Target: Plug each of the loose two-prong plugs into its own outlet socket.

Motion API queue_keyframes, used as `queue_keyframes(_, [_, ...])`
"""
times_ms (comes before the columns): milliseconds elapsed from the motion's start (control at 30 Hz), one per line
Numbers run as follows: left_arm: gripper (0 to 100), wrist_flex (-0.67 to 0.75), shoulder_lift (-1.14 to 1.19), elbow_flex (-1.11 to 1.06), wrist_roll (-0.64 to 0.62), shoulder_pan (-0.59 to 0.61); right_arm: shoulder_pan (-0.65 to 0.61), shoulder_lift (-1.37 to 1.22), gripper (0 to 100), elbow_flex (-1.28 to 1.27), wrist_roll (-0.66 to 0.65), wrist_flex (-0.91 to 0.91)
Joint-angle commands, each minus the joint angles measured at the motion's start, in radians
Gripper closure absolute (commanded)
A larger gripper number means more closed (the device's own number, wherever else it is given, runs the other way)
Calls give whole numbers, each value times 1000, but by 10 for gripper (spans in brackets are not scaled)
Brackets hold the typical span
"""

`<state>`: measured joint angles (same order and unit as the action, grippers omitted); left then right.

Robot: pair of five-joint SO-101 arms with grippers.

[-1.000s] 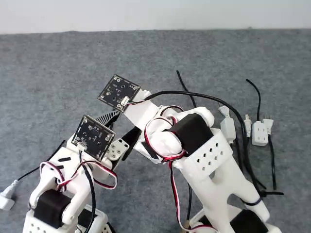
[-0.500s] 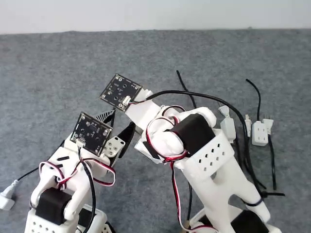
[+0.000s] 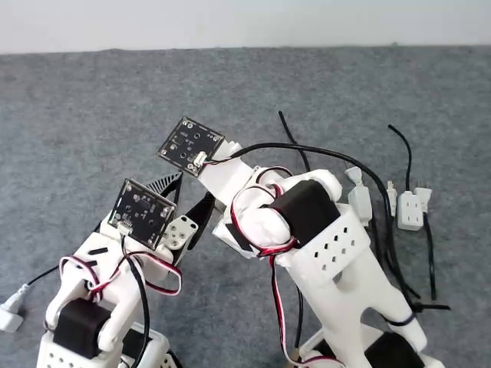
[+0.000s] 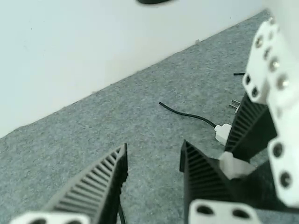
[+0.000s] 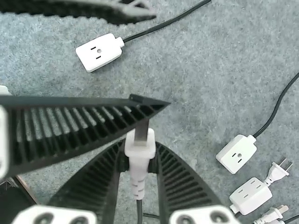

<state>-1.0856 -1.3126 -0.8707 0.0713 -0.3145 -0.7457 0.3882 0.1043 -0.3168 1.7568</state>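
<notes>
Zero plugs are seated, as far as the views show. Working across the table in the high view, a white cord end (image 3: 9,316) lies at the near left edge. It is partly cut off, and whether it is a plug or a socket cannot be told.

The left gripper (image 4: 154,150) is part open and holds nothing. It hangs just beside the right gripper (image 5: 140,145), which pinches a white plug (image 5: 138,157) by its body, prongs pointing away from the wrist. One finger (image 5: 70,126) of the left gripper crosses in front of the prongs and hides their tips.

On the carpet (image 5: 201,70) the first socket (image 5: 99,52), second socket (image 5: 237,155) and third socket (image 5: 247,196) each show open slots. A loose plug (image 5: 279,171) and a second loose plug (image 5: 271,215), cut off at the edge, lie untouched near the third socket.

Judgement: the first insertion is at the carrying stage, and every pairing is left to do. Which socket the held plug is meant for cannot be determined. In the high view the arms cover the carpet beneath them.
</notes>
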Motion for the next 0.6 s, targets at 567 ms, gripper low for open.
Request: queue_keyframes(567, [812, -26, 0, 48, -14, -52, -5, 36, 991, 31, -6, 41])
